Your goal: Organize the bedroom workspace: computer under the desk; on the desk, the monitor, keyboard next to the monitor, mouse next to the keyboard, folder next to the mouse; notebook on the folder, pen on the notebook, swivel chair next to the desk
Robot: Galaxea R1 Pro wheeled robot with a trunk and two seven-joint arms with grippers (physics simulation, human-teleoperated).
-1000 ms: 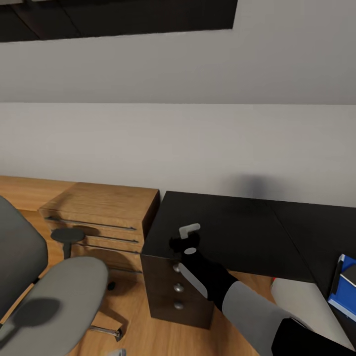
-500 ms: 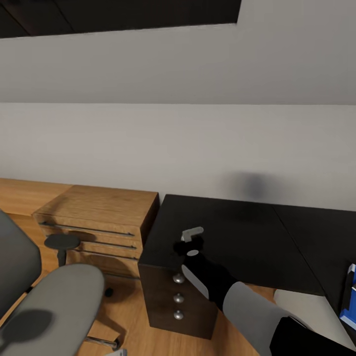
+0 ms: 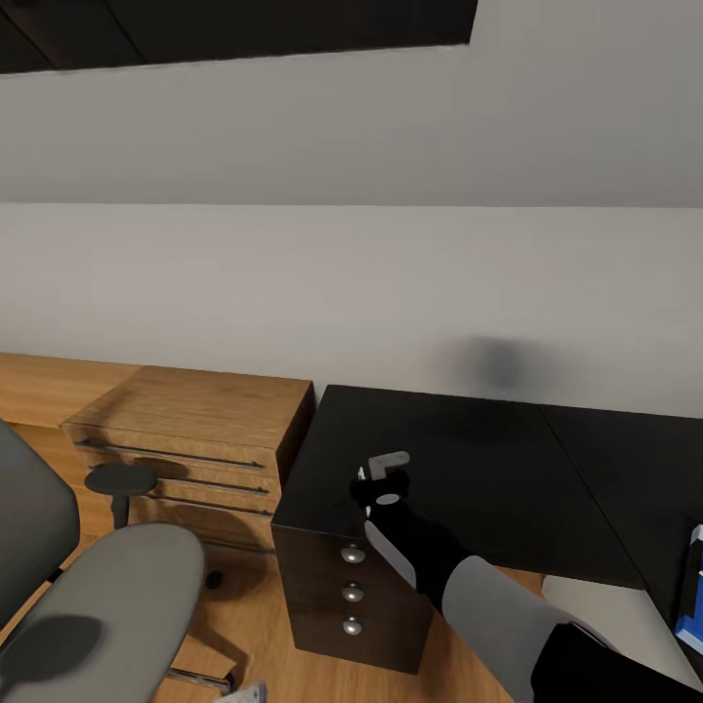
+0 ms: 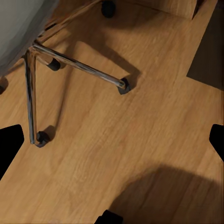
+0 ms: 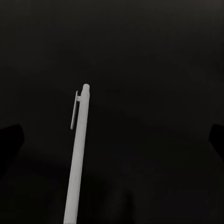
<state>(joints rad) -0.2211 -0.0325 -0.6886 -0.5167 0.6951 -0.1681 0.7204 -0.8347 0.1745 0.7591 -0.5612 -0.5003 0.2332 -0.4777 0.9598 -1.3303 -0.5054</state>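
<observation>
Head view, right arm: reaches forward over the desk (image 3: pixel 469 459), its gripper (image 3: pixel 383 478) above the drawer end.
Claw: wide open over the pen (image 5: pixel 78 154); fingers (image 5: pixel 9 144) at the frame edges.
Count: one pen, three drawer knobs (image 3: pixel 352 592), one swivel chair (image 3: pixel 98 605).
Pen axis: lengthwise away from the wrist camera, clip end farthest.

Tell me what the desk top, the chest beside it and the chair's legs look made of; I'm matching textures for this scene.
The desk looks like matte black laminate or painted board: flat, no grain, faint sheen. The chest appears to be light wood or veneer, with visible grain and thin metal bar handles. The swivel chair legs look like chromed metal: bright reflective tubes ending in black, probably plastic, castors.
</observation>
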